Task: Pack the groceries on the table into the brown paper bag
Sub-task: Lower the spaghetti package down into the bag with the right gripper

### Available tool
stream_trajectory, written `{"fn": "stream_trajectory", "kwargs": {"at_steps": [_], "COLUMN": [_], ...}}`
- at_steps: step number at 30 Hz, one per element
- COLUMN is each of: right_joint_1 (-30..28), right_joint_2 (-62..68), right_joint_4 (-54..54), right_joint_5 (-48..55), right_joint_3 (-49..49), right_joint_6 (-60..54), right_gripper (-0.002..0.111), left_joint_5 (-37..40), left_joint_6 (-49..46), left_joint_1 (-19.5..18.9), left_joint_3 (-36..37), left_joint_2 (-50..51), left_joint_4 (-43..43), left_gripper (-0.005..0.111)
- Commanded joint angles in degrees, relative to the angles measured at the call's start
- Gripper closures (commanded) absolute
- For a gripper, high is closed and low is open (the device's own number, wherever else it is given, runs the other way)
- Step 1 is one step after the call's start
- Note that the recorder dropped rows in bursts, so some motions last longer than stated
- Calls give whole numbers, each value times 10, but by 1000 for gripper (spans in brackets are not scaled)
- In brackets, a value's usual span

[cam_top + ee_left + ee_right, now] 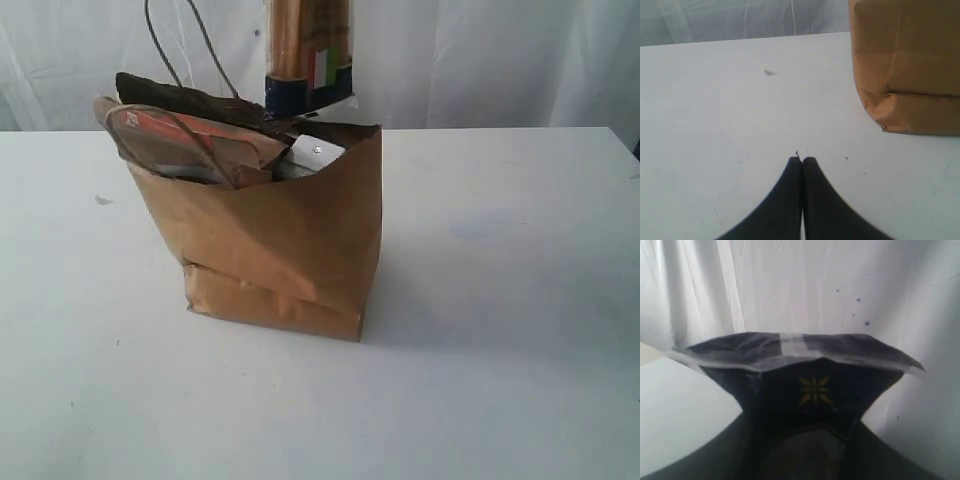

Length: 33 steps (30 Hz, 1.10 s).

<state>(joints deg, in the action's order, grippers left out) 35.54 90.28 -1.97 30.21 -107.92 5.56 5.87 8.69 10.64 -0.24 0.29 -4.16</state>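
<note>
White table [500, 300], bag [280, 250], top-cropped spaghetti packet [308, 50] in right gripper [802, 435], left gripper [802, 161] closed

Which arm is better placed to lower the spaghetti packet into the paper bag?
Right. The right gripper is shut on the long spaghetti packet, which stands upright at the mouth of the brown paper bag. The left gripper is shut and empty, low over the table beside the bag.

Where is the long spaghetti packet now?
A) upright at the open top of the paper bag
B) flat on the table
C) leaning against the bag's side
A: the spaghetti packet stands upright, its lower end at the open top of the paper bag.
</note>
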Motion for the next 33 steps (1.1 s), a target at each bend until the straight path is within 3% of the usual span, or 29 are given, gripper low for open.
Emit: {"fn": "stream_trajectory", "kwargs": {"at_steps": [1,11,24,33], "right_joint_1": [-3,-3,-3,-3], "right_joint_2": [-17,-33,-42,-35], "right_joint_4": [-21,-16,104,113], "right_joint_5": [-33,-45,-54,-63], "right_joint_3": [-13,-28,-29,-29], "right_joint_6": [13,24,37,67], "right_gripper": [108,108,108,108], "left_joint_5": [-3,-3,-3,-3], "left_joint_6": [-2,-2,-2,-2], "left_joint_1": [-2,-2,-2,-2], "left_joint_3": [2,2,2,2], "left_joint_2": [-3,-3,-3,-3], "left_joint_4": [2,2,2,2], "left_gripper": [107,107,107,107]}}
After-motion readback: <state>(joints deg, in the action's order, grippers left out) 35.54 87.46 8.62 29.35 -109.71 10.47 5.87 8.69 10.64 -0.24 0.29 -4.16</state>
